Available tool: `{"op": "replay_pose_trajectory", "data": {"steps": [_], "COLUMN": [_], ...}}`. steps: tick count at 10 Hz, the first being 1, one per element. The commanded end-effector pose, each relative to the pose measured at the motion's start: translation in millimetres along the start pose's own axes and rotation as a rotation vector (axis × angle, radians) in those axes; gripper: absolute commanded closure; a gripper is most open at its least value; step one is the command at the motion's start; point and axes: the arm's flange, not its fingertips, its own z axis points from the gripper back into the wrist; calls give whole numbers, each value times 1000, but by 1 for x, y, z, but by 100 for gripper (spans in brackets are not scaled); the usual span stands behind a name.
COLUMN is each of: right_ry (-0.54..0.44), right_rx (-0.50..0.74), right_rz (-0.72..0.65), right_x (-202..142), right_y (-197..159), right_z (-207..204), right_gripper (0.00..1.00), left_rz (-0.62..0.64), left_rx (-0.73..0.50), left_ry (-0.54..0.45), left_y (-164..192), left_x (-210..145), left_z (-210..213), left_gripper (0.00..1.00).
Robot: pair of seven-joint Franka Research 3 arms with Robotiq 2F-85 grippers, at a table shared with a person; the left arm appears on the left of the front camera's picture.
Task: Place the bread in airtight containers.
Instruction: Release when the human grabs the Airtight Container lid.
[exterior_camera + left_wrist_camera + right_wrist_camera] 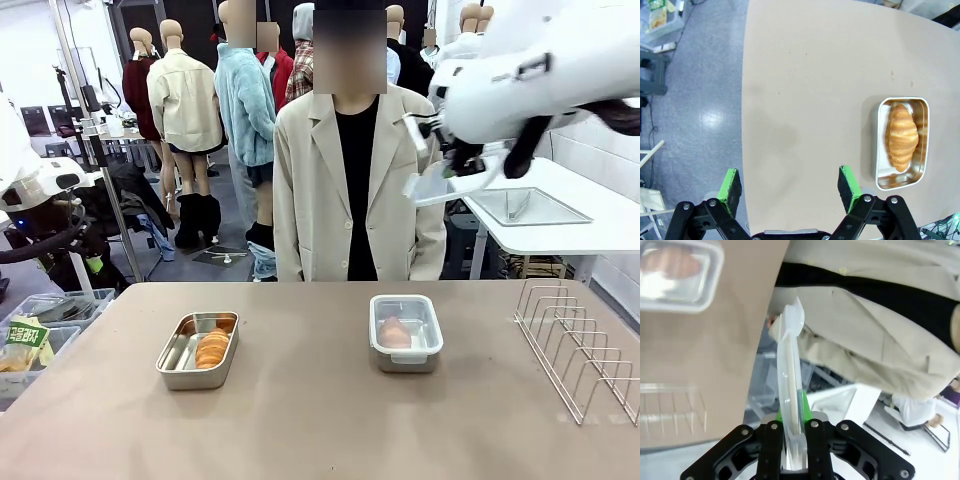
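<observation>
Two small steel airtight containers stand on the tan table. The left container (176,362) has no lid on and holds a golden-brown ridged bread (212,348). The right container (405,352) has a clear lid on it, and a bread (394,332) shows through. My right gripper (466,160) hangs high at the back right, shut on a clear plastic lid (440,190). In the right wrist view that lid (791,385) stands edge-on between the jaws of the right gripper (791,426). My left gripper (789,184) is open above the table's edge, apart from the lidless container (875,150) and its bread (901,136).
A wire rack (580,345) stands at the table's right side. A person in a beige jacket (300,190) stands at the far edge. Behind on the right, a white side table carries a flat steel tray (530,207). Plastic bins (40,325) sit on the floor at the left.
</observation>
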Motion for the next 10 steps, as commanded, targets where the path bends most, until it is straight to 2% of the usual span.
{"op": "replay_pose_trajectory", "data": {"steps": [1,3,10], "right_ry": [-25,-14,6], "right_rx": [32,75,90], "right_rz": [-25,-19,-16], "right_x": [2,6,7], "right_y": [-28,-35,-40], "right_z": [-24,-34,-37], "right_gripper": [100,100,100], "left_rz": [15,15,15], "left_rx": [8,8,8], "left_ry": [-1,-1,-1], "left_y": [0,0,0], "left_x": [-1,-1,-1], "left_z": [1,1,1], "left_gripper": [0,0,0]}}
